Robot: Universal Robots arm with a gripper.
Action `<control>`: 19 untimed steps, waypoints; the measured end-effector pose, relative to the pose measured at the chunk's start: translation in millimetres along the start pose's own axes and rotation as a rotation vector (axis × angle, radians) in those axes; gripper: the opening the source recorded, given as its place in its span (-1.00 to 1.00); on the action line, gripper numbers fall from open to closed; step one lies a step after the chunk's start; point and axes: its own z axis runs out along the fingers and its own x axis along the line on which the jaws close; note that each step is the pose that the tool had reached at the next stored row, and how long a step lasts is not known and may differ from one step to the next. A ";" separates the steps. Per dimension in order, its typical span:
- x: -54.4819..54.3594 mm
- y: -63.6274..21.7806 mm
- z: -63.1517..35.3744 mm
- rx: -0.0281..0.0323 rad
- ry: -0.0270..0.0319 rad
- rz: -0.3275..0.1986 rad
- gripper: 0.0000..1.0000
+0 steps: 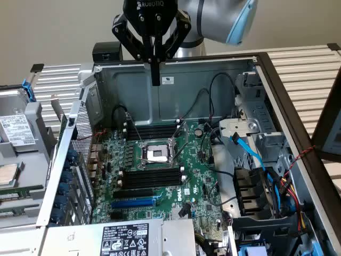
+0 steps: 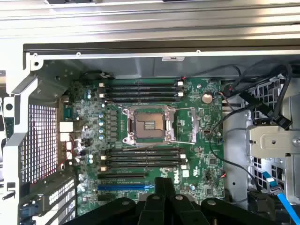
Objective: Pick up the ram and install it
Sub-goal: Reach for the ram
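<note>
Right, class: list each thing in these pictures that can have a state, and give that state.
hand: shut, above the case, nothing seen in it.
case: side open.
CPU socket: bare, no cooler on it.
memory slots: look empty.
blue slot: empty.

Place: a workshop or lab bench for computer assembly.
Below the gripper [image 1: 155,79]: an opened desktop case [image 1: 213,80], its motherboard [image 1: 205,184] bare, cables [image 1: 249,153] loose.
Beside the gripper, toward the exterior view's left: a grey tray of computer parts.
Under everything: a slatted white surface [image 1: 303,69].
</note>
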 end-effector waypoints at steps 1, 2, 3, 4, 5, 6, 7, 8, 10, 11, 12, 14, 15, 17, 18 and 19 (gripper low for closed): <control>0.0 0.0 0.0 0.0000 0.0000 0.000 -0.79; 0.0 0.0 0.0 0.0000 0.0000 0.000 -0.79; 0.0 0.0 0.0 0.0000 0.0000 0.000 -0.79; 0.0 0.0 0.0 -0.0001 0.0000 0.000 -0.79; 0.0 0.0 0.0 0.0000 0.0000 0.000 -0.79; 0.0 0.0 0.0 0.0000 0.0000 0.000 -0.79; 0.0 0.0 0.0 0.0000 0.0000 0.000 -0.79; 0.0 0.0 0.0 0.0000 0.0000 0.000 -0.79; 0.0 0.0 0.0 0.0000 0.0000 0.000 -0.79; 0.0 0.0 0.0 0.0000 0.0000 0.000 -0.79; 0.0 0.0 0.0 0.0000 0.0000 0.000 -0.79; 5.1 -0.4 0.0 -0.0003 -0.0001 0.000 -0.79; 9.7 -0.7 -0.1 -0.0003 -0.0001 0.000 -0.79; 18.5 -1.3 -0.3 -0.0003 -0.0001 0.000 -0.79; 23.4 -1.7 -0.4 -0.0003 0.0000 0.000 -0.79; 27.9 -2.0 -0.5 -0.0002 0.0000 0.000 -0.79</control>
